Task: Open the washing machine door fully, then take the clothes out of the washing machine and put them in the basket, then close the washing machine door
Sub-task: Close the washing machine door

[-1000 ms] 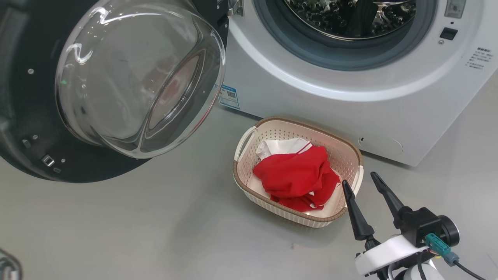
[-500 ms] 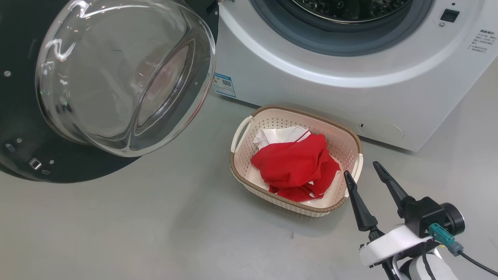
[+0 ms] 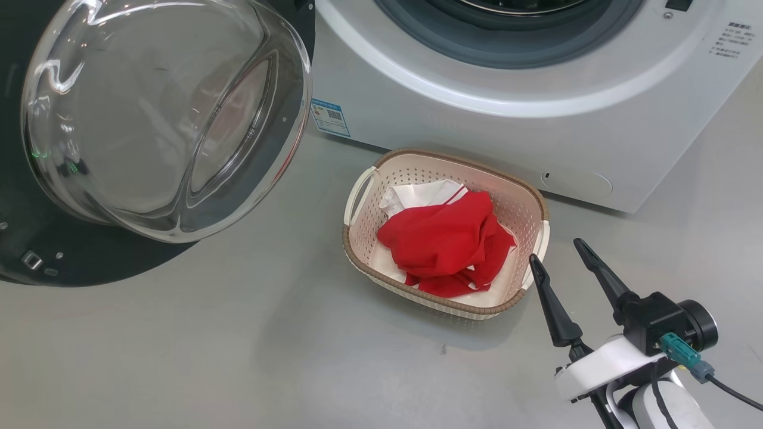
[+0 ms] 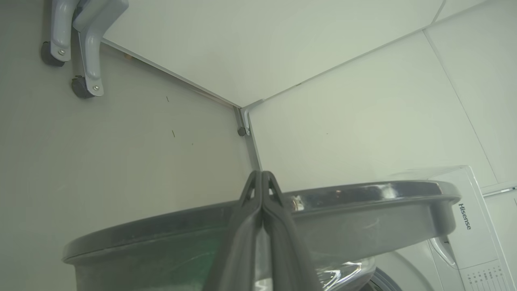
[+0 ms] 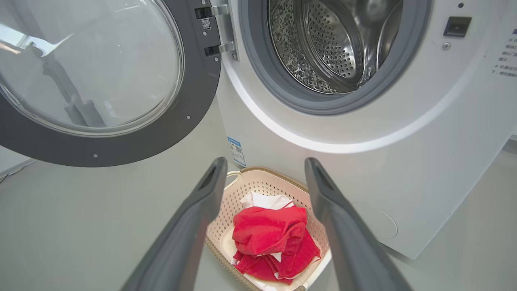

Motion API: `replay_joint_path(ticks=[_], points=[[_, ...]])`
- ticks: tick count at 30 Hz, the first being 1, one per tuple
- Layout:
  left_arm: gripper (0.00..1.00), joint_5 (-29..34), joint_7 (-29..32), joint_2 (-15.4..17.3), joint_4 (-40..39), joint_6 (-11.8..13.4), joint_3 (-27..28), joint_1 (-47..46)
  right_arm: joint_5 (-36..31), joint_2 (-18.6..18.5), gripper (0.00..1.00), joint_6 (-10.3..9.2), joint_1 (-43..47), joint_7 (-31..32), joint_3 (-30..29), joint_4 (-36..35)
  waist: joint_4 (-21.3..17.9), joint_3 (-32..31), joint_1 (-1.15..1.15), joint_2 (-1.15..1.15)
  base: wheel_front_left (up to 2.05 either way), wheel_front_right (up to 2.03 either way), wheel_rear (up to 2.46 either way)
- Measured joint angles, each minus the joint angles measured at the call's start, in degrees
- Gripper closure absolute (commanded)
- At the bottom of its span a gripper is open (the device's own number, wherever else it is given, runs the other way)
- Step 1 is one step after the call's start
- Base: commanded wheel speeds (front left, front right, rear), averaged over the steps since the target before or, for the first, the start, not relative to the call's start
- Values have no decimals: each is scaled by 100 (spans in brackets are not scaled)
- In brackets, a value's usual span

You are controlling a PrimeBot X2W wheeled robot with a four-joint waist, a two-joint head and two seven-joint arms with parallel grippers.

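The washing machine door (image 3: 89,262) hangs open at the left, its glass bowl (image 3: 161,113) bulging towards me. The washing machine (image 3: 477,119) stands behind, its steel drum (image 5: 323,44) bare of clothes as far as it shows. On the floor in front sits the basket (image 3: 441,156) with the red clothes (image 3: 444,244) and a white cloth (image 3: 417,196) in it. My right gripper (image 3: 555,251) is open beside the basket's right end, empty; in the right wrist view it (image 5: 264,161) frames the basket (image 5: 250,190). My left gripper (image 4: 261,173) is shut and lies across the door's grey rim (image 4: 363,198).
Grey floor spreads in front of the basket and under the door. Two white wall panels meet in a corner (image 4: 242,109) beyond the door. Grey castor legs (image 4: 80,40) stand by the wall. A blue label (image 3: 329,117) marks the machine's lower left.
The head camera has moved, so the whole scene has slid up and left. The clothes lie in the basket as before, and the right gripper stays open beside it.
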Motion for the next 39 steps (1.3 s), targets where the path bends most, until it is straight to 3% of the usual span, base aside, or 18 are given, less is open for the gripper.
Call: replay_joint_path(ticks=[7,22,30,39], points=[[100,2,190,103,192,-54,-73,-107,1,-24,0,0,0,51,-13,-29,3,29,0,0,0,0,0],[100,-201,1058,294,338,-544,-293,-147,1,-54,0,1,-11,56,-14,-81,76,41,0,0,0,0,0],[100,-494,1766,240,123,-945,-577,-130,1,-54,0,0,-11,56,-21,-83,110,24,0,0,0,0,0],[100,-759,2323,140,-186,-1093,-761,75,9,-48,0,-8,-8,55,-68,-81,165,-61,0,0,0,0,0]])
